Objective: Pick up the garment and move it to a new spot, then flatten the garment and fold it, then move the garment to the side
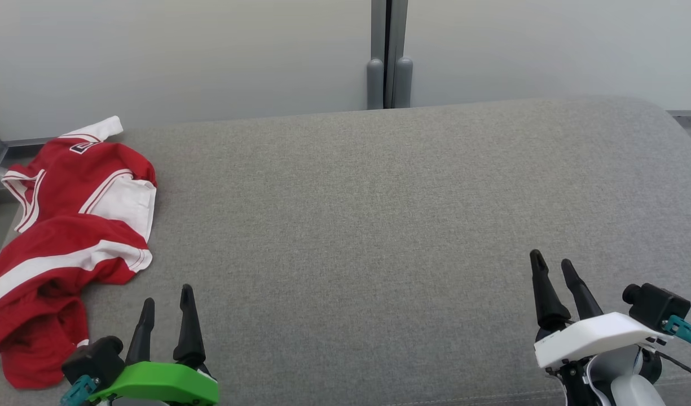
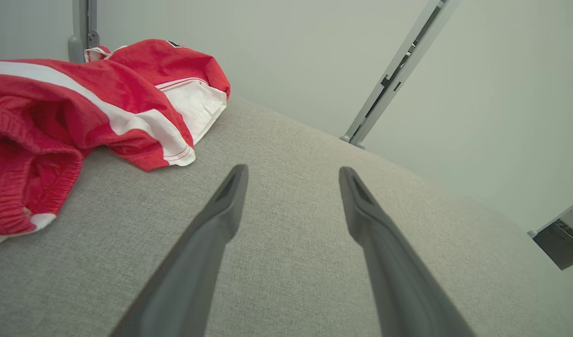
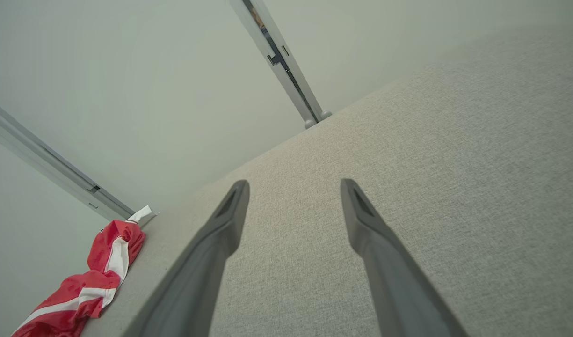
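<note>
Fingers (image 1: 188, 327) wide, empty on left gripper (image 1: 167, 294) beside red garment (image 1: 69, 225), right gripper (image 1: 551, 258) likewise, both pointing forward

green cover (image 1: 159, 384), white cover (image 1: 593, 334), dark fingers (image 1: 188, 327)

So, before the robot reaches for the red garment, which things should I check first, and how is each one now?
1. Left gripper open and holding nothing: ok.
2. Right gripper open and holding nothing: ok.
3. Garment located: ok, it lies at the left end of the grey surface.
4. Left gripper apart from the garment, nothing snagged: ok, the cloth lies beside it, on its left.
5. Garment flat enough to fold: not ok, it is crumpled.
6. Garment wholly on the surface: cannot tell, its left part runs out of the head view.
</note>
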Available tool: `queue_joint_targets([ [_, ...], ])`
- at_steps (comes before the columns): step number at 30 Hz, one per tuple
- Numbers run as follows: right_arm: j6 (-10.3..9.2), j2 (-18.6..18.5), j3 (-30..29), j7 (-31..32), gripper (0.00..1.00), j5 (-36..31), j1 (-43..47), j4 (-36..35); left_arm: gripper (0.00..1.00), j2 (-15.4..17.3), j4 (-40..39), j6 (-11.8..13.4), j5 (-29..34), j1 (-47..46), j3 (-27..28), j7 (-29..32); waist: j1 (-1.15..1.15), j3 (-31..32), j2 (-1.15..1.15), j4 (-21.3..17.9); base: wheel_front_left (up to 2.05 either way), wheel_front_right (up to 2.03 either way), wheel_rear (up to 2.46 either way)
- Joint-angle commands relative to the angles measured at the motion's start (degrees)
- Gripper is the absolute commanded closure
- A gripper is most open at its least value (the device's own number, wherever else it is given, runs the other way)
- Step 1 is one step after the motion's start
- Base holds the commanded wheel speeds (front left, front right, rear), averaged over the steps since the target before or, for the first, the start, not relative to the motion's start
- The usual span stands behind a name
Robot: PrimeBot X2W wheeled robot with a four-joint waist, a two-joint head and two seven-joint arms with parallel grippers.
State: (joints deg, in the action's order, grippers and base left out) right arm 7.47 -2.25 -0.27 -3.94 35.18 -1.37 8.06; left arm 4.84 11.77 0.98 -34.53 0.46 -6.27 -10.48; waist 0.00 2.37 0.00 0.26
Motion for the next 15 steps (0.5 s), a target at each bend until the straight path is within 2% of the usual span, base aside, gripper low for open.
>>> queue_joint_targets([
  [1,0.02,-0.4,0.6,-0.8,0.00,-2.0,0.1,-0.5,0.00,0.8,-0.2,0.5,2.1,0.3,0.2,-0.4,0.00,0.1,0.00,0.0,0.00,0.00,0.00],
  [15,0.03,-0.5,4.1,-3.8,0.00,-11.3,-0.2,1.0,0.00,1.7,0.4,2.7,10.1,2.3,0.6,-1.6,0.00,0.7,0.00,0.0,0.00,0.00,0.00],
])
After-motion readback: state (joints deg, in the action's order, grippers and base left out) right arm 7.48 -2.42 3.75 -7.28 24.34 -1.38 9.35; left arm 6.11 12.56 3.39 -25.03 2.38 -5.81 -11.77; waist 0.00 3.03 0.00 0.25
